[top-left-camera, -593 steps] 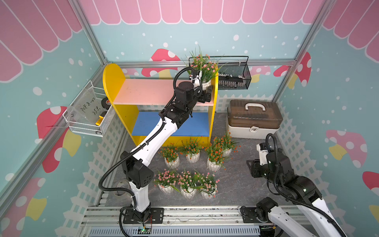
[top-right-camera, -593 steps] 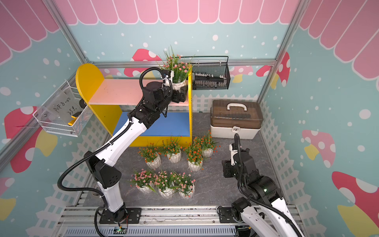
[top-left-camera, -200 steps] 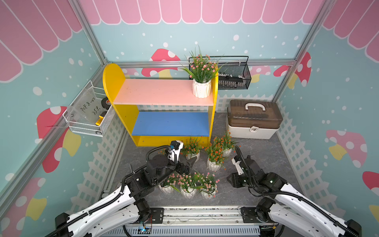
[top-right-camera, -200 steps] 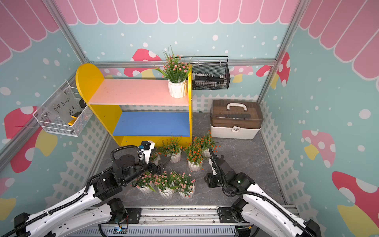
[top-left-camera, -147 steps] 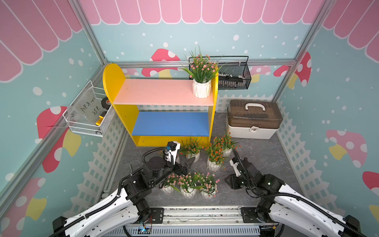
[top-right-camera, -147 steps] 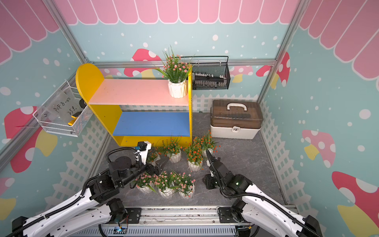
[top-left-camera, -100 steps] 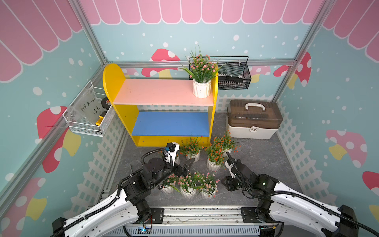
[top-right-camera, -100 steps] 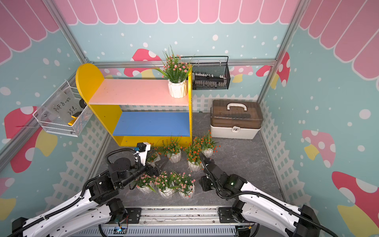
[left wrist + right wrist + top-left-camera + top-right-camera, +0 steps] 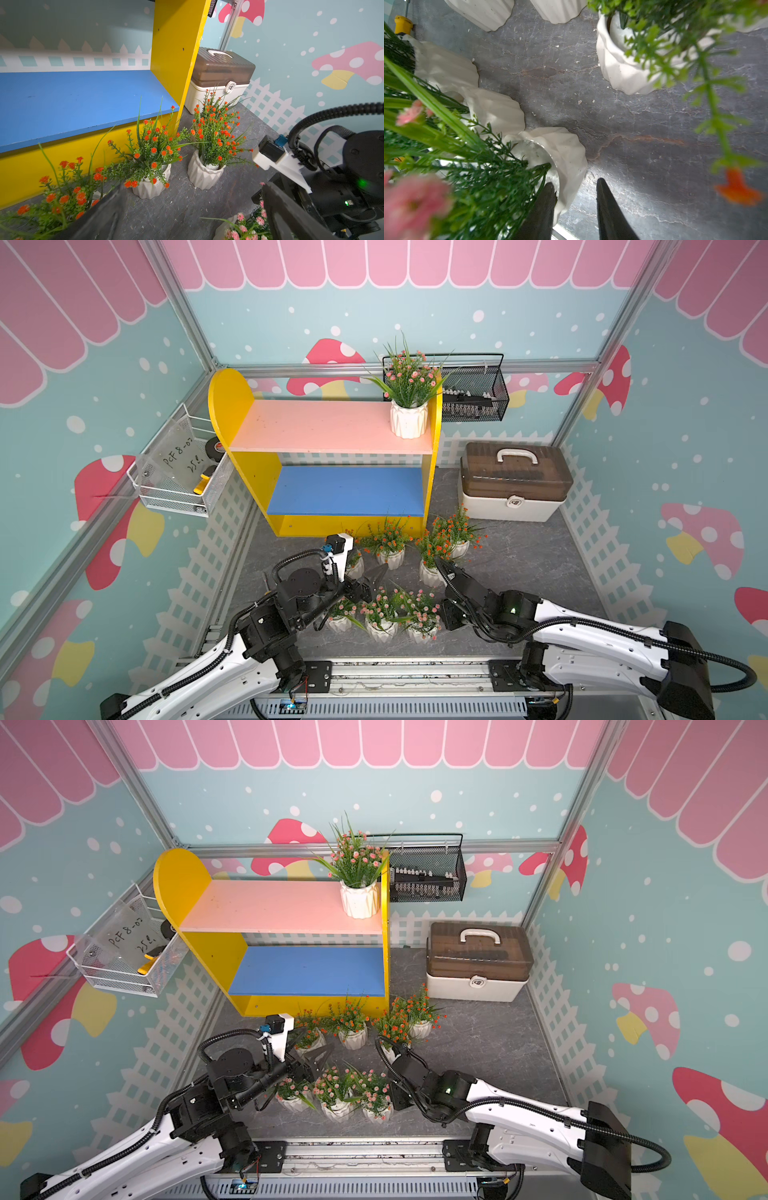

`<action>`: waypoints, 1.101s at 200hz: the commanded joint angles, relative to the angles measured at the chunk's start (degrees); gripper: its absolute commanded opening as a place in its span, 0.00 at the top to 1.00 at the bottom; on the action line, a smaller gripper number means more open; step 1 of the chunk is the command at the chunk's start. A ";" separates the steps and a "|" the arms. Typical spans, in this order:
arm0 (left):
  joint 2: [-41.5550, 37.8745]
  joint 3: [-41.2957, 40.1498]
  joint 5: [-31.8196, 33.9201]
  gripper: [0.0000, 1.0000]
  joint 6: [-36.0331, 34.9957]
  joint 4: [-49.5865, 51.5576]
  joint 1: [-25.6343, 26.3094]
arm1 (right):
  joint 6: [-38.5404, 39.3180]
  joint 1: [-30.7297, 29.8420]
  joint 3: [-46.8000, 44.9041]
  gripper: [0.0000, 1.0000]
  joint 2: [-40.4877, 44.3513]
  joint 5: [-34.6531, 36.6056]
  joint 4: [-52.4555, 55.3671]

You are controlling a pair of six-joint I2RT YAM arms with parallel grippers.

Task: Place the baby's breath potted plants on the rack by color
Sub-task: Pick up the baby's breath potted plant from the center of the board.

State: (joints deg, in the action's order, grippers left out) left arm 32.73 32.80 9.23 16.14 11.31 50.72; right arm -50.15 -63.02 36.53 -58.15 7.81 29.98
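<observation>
While left fingers [image 9: 280, 212] gape, right fingers [image 9: 606, 207] seemingly loose astride pot [image 9: 569, 158], four orange plants [image 9: 386, 537], four pink plants [image 9: 380, 610], one on rack [image 9: 332, 431]

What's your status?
Left gripper open, empty. Right gripper at a pink plant on the floor, grip unclear. Another plant on the rack. Neighbour pot close.

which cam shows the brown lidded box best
Both top views: the brown-lidded box shows whole, handle and latch clear. The left wrist view has it partly hidden behind the yellow rack and orange-flowered plants. The right wrist view misses it.
</observation>
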 commanded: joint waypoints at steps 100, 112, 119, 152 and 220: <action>-2.91 -1.90 -0.28 0.01 1.96 2.23 0.25 | -5.98 -5.01 4.08 0.75 -7.87 7.08 0.17; -3.20 -2.03 -0.27 0.01 2.09 2.23 0.25 | -6.10 -5.13 4.23 0.76 -8.26 7.19 0.08; -3.33 -2.08 -0.19 0.01 2.12 2.23 0.26 | -6.10 -5.18 4.24 0.76 -8.49 7.29 0.14; -3.64 -2.29 -0.16 0.01 2.44 2.24 0.26 | -6.28 -5.18 4.11 0.77 -9.43 7.65 0.25; -3.51 -2.37 -0.81 0.01 2.67 1.63 0.26 | -6.19 -5.18 3.04 0.80 -9.96 7.71 -0.23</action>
State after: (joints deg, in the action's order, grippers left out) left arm 29.67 31.24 9.19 17.82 12.69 50.72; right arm -54.98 -67.94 39.53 -67.48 13.98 29.63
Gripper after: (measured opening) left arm 0.991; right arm 0.203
